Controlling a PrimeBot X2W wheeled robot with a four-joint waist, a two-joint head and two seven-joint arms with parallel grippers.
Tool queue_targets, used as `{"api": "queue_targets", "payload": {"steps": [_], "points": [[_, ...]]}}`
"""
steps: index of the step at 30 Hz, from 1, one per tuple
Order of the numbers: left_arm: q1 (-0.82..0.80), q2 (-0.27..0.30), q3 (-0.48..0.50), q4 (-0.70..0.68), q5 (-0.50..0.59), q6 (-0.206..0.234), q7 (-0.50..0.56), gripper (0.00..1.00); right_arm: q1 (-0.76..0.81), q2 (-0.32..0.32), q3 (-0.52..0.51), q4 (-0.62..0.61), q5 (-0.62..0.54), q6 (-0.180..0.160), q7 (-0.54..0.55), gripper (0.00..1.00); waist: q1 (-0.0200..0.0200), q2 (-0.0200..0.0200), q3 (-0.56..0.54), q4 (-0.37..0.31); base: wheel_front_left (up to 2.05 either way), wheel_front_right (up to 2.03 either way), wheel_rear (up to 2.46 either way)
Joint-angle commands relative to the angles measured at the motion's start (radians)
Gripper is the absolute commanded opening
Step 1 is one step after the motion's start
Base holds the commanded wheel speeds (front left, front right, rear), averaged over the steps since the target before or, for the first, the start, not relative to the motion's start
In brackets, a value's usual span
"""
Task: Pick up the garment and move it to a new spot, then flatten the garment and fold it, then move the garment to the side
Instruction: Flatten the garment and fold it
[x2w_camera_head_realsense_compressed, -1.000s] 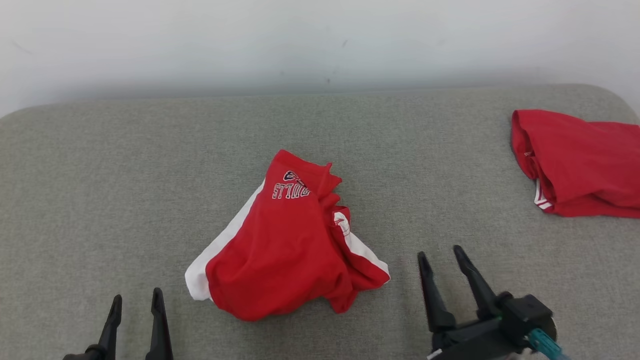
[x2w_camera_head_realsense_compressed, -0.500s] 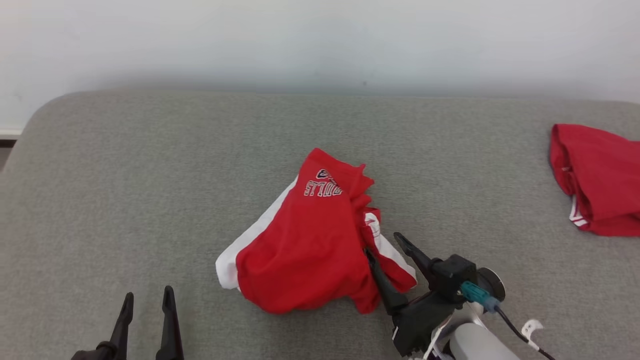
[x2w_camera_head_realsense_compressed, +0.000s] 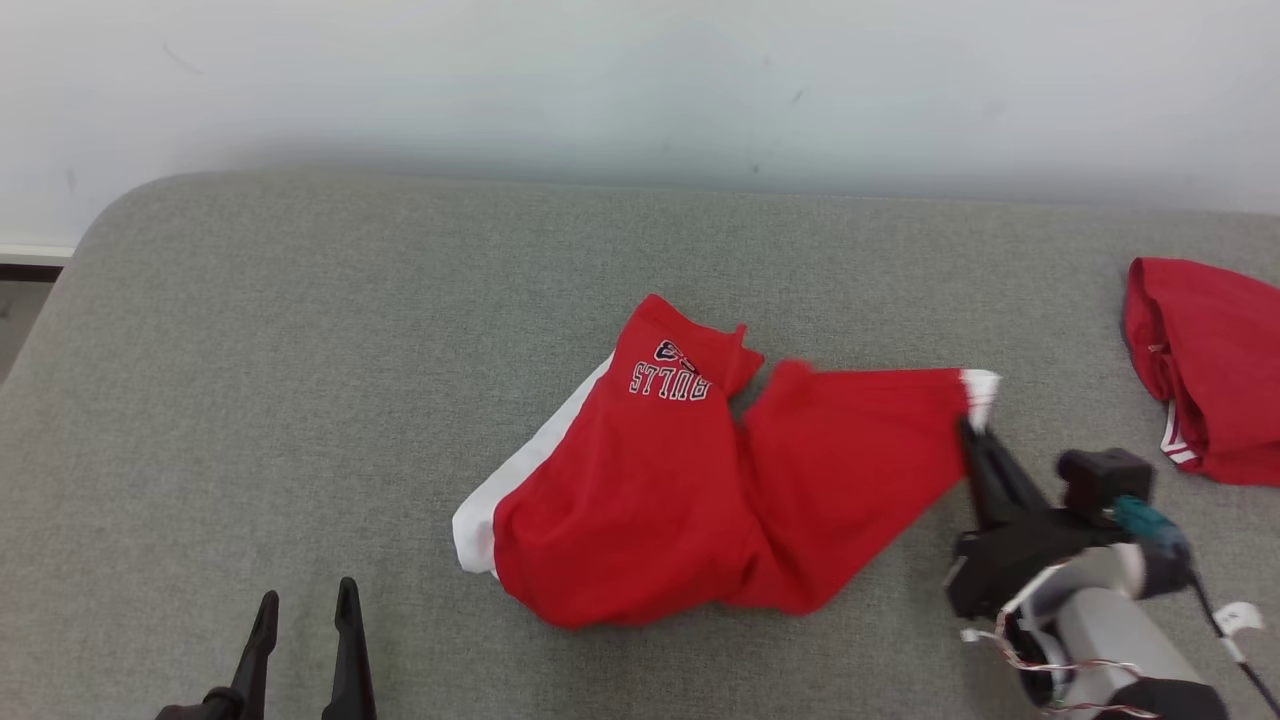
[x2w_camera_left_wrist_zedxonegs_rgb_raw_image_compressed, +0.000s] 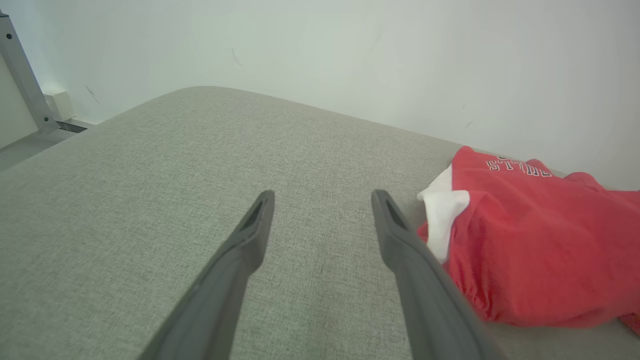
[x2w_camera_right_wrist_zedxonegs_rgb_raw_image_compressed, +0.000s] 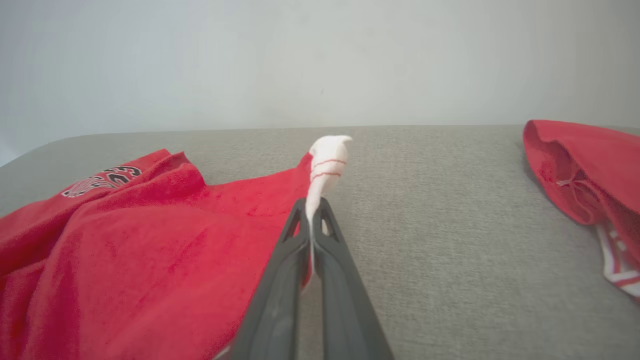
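1. the garment (x2w_camera_head_realsense_compressed: 690, 480), red with white side panels and a printed team name, looks like a pair of shorts. it lies near the middle of the grey counter (x2w_camera_head_realsense_compressed: 300, 350). its left part is bunched in a heap and its right part is drawn out toward our right.
2. we judge it light, soft and limp. it will sag and trail from any single hold and keep no shape of its own. it isn't fragile, and the knit looks grippy enough for thin fingers.
3. its white-trimmed corner (x2w_camera_right_wrist_zedxonegs_rgb_raw_image_compressed: 327, 155) pokes up above the right claw (x2w_camera_right_wrist_zedxonegs_rgb_raw_image_compressed: 311, 205), whose two fingers are pressed together on the cloth. that claw is clamped on the garment's edge.
4. we think hems, corners and the waistband are the best places to take it. a pinch on one layer at a trimmed edge lets the rest hang free. a grab into the bunched middle would gather several layers and hide the shape.
5. the left claw (x2w_camera_left_wrist_zedxonegs_rgb_raw_image_compressed: 322, 197) is spread wide and holds nothing. it sits low over bare counter, just beside the garment's near white panel. from there it seems well placed to take the opposite edge for flattening.
6. a second red garment (x2w_camera_head_realsense_compressed: 1210, 370) lies at the counter's far right, well apart from ours. we should avoid dragging ours onto it.
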Motion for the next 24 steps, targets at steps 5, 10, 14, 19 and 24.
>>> {"api": "queue_targets", "payload": {"steps": [5, 10, 14, 19, 24], "points": [[0.006, -0.001, -0.004, 0.001, -0.005, 0.002, -0.003, 1.00, 0.026, -0.028, -0.097, 0.040, -0.028, -0.003, 0.000, 0.00, -0.0001, 0.0000, 0.001, -0.009, 0.00, 0.00, 0.00], [0.015, -0.001, -0.004, 0.008, -0.009, 0.003, -0.003, 1.00, 0.067, -0.035, -0.218, 0.031, -0.057, -0.003, 0.000, 0.00, -0.0001, 0.0000, -0.004, -0.016, 0.00, 0.00, 0.00], [0.021, -0.001, -0.006, 0.012, -0.009, 0.002, -0.003, 1.00, 0.115, -0.028, -0.299, -0.003, -0.085, -0.003, 0.000, 0.00, -0.0001, 0.0000, -0.015, -0.017, 0.00, 0.00, 0.00], [0.026, -0.001, -0.003, 0.015, -0.012, 0.002, -0.003, 1.00, 0.161, -0.010, -0.324, -0.060, -0.112, -0.003, 0.000, 0.89, -0.0001, 0.0000, -0.022, -0.031, 0.00, 0.00, 0.00], [0.025, -0.001, -0.002, 0.019, -0.014, -0.001, -0.003, 1.00, 0.195, 0.009, -0.344, -0.204, -0.150, -0.003, 0.000, 1.00, -0.0001, 0.0000, -0.026, -0.055, 0.00, 0.00, 0.00]]}}
